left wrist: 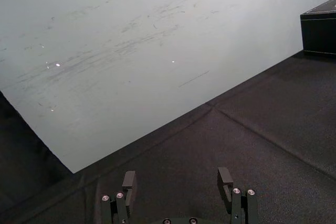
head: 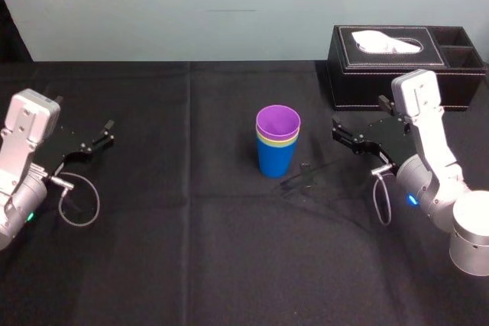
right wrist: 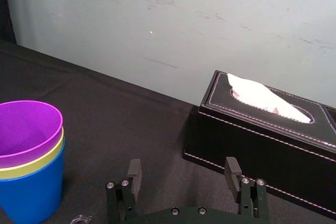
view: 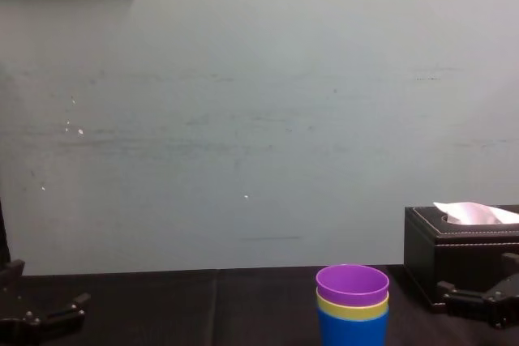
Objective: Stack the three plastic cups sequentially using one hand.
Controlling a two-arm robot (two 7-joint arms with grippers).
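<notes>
All three nested upright mid-desk: purple cup inside the yellow-green cup, inside the blue cup. Just beside them hangs the right claw, fingers spread wide, holding nothing (tissue box behind it). Far off, the left claw is parked, also gaping and empty.

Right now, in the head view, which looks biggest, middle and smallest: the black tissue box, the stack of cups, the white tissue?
1. black tissue box
2. stack of cups
3. white tissue
</notes>
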